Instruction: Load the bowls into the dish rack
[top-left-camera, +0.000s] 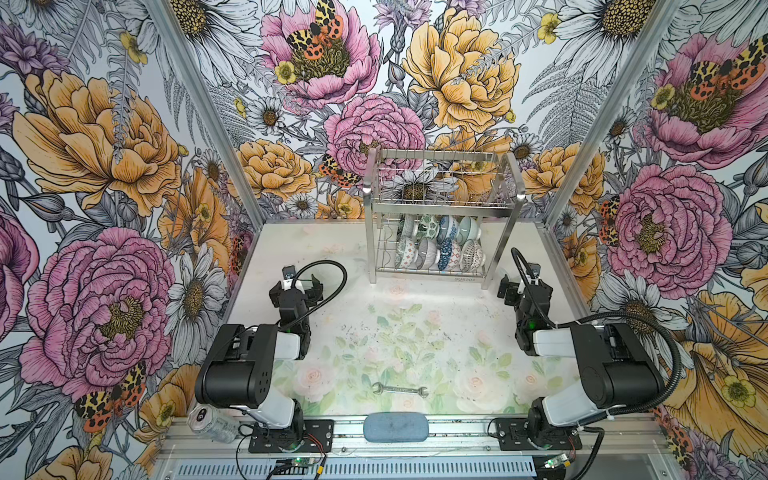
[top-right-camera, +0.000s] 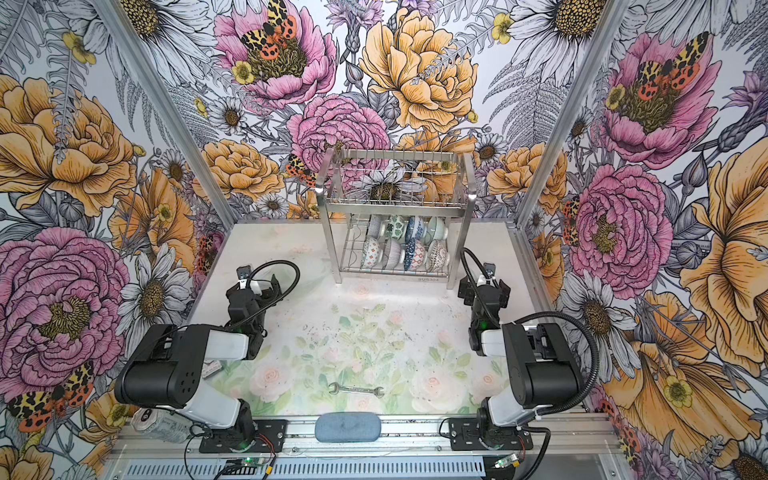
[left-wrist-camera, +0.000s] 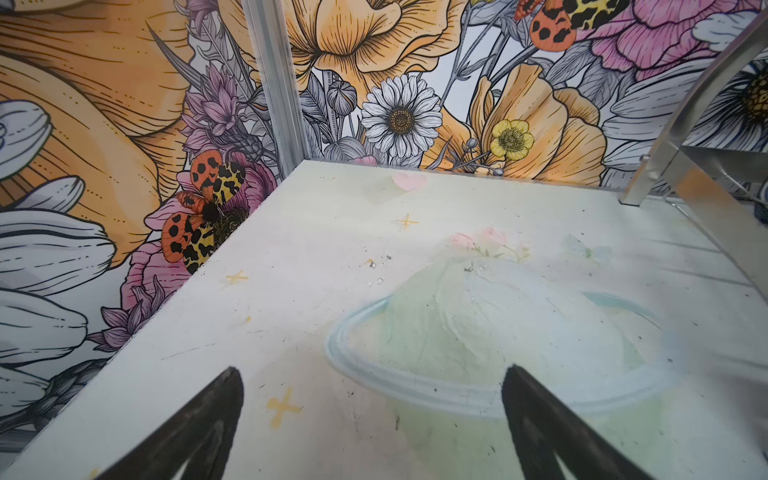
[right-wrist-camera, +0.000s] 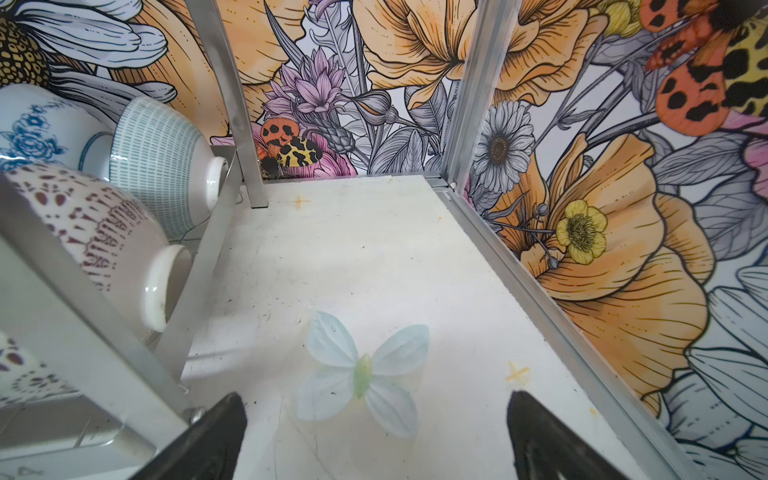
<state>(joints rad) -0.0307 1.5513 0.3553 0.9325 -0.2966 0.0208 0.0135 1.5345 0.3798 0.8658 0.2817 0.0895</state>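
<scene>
Standing at 12 o'clock on the bench: bowls on edge, two rows, in the lower tier of the rack. Flanking at 10 and 2 o'clock, left end effector and right end effector, jaws apart, empty. Loading judged complete, with no loose bowl in view; next, merely keep clear.

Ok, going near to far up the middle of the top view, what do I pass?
blue-grey pad → wrench → dish rack, with the bowls standing in its lower tier.
</scene>
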